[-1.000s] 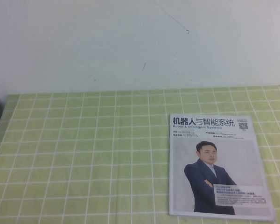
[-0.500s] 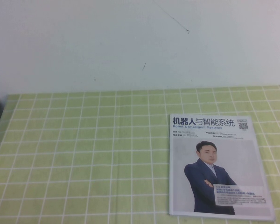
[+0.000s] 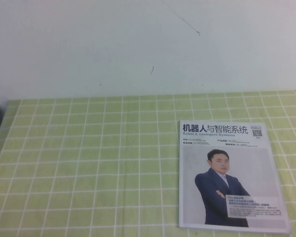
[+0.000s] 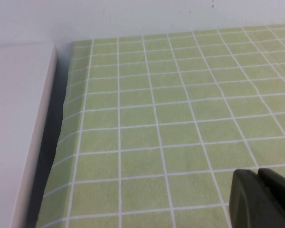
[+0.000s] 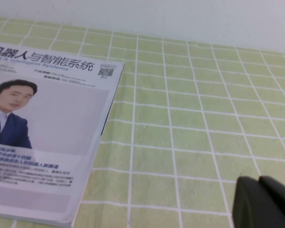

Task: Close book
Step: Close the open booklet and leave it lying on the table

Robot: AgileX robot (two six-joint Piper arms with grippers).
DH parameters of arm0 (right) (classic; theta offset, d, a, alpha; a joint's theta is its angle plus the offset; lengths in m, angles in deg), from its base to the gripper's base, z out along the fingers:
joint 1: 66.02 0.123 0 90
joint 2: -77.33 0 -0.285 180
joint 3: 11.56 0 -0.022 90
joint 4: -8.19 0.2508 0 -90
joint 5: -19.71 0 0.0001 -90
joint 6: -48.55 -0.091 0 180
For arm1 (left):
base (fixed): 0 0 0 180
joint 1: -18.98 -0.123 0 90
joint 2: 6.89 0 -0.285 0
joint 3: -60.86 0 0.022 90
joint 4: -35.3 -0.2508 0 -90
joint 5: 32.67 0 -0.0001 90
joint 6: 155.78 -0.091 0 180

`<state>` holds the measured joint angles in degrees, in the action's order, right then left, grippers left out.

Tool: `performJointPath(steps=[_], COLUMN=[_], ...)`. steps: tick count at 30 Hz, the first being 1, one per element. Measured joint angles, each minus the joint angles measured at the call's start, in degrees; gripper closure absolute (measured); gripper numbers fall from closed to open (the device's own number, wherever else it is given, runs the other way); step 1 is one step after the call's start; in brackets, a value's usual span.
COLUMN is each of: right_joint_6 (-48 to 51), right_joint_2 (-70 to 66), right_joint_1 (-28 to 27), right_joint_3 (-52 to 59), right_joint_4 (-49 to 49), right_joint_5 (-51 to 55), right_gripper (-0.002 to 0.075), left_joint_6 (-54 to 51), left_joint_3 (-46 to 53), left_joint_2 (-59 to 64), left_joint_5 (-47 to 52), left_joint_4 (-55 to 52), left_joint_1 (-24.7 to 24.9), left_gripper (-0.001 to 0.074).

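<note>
Two arms stay out of the high view entirely, and only their tips show in the wrist views. The left claw (image 4: 258,178) hangs low over the cloth (image 4: 156,118), its dark fingers pressed together with no gap between them and nothing held. A white board (image 4: 14,118) lies well off to one side of it, beyond the cloth's edge. The right claw (image 5: 259,183) sits low over the cloth as well, clenched on nothing, its two fingers meeting along a thin seam. The book (image 5: 42,128) lies near this claw but apart from it, and the edge by the small QR code is the one closest to it. Bare green squares fill the space between them. From the high view the book (image 3: 227,173) is closed, flat on the cloth (image 3: 89,158), cover up, showing a man in a dark suit under a line of title print. Against the frames of a second and half a second ago nothing differs: the book keeps the same spot and angle, and no arm has come into that view.
</note>
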<state>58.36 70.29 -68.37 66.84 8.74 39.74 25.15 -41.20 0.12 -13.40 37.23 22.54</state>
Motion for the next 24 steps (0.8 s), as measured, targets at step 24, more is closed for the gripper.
performJointPath(steps=[24], right_joint_6=[-0.1], right_joint_2=[0.0], right_joint_1=[0.0], right_joint_3=[0.0], right_joint_4=[-2.1], right_joint_5=[0.0], right_gripper=[0.0729], left_joint_6=[0.0], left_joint_3=[0.0], left_joint_2=[0.0], left_joint_5=[0.0], left_joint_4=[0.0], left_joint_1=[0.0], left_gripper=[0.0737])
